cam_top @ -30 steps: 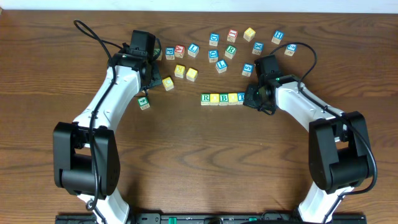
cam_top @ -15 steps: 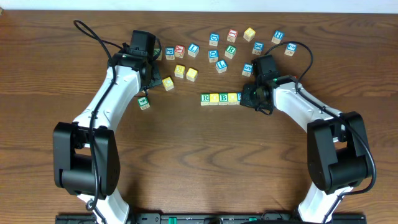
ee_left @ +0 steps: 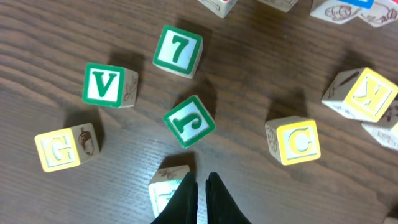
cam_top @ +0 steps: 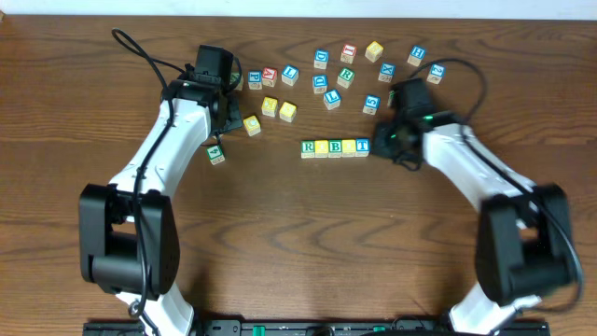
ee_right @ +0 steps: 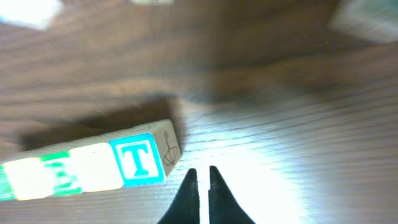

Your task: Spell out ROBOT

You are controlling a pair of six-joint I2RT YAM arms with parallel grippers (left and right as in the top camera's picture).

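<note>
Smeared, cropped
Right wrist view blurred — the letter row (ee_right: 81, 169) runs off the left edge, faces beside the T cube (ee_right: 138, 160) washed out.

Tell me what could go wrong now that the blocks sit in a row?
The right gripper, shut, sits right beside the T cube at the row's end; a careless sideways move might knock the row crooked. The left gripper, also shut, hangs well above a half-hidden cube and the J cube, and could bump them if lowered.
</note>
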